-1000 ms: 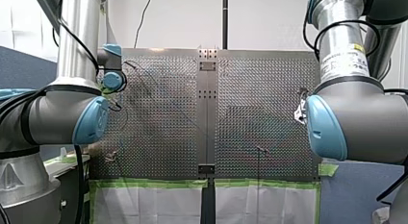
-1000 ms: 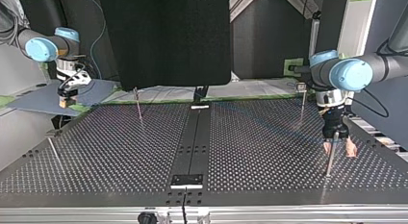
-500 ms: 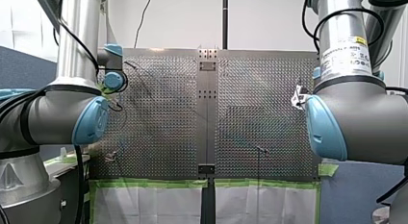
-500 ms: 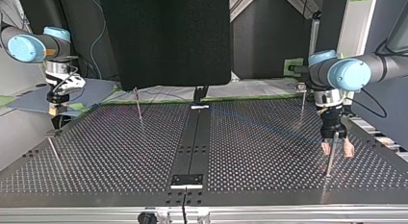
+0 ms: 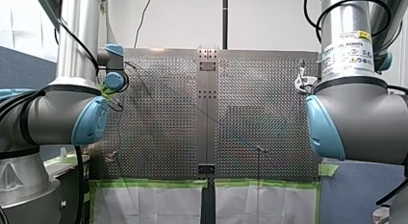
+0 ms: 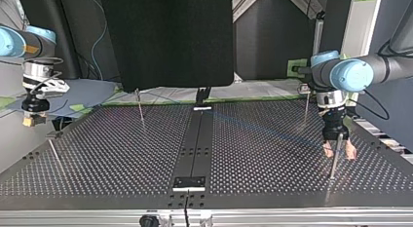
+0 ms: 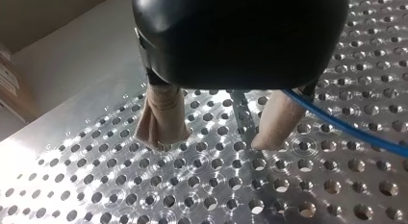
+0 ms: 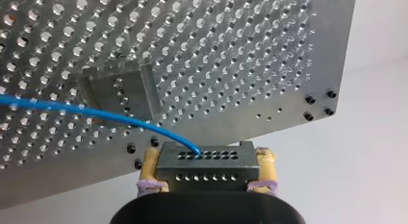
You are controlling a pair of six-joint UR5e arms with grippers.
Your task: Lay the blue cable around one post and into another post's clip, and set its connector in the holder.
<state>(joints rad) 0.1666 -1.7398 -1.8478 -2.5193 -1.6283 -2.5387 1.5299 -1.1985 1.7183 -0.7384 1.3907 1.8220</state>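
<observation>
In the right wrist view my right gripper [image 8: 207, 173] is shut with its yellow pads on a grey connector block [image 8: 206, 161]. The blue cable [image 8: 96, 112] leaves the block and runs across the perforated plate. In the top view this gripper [image 6: 30, 121] hangs off the plate's left edge. My left gripper [image 6: 339, 152] stands open at the top view's right, its beige pads [image 7: 161, 120] on either side of a thin post [image 6: 333, 162]. In the left wrist view the plate shows between the fingers, and the cable [image 7: 346, 130] passes beside one finger.
Three more thin posts [image 6: 140, 107] [image 6: 306, 107] [image 6: 53, 154] stand on the perforated plate [image 6: 122, 154]. A dark centre strip carries small plates [image 6: 190, 182] at its near and far ends. A grey block [image 8: 120, 92] is mounted near the plate's edge ahead of my right gripper.
My right arm has carried the connector toward the top view's left, off the plate's edge. My left gripper has stayed open at its post, shifting only slightly.
</observation>
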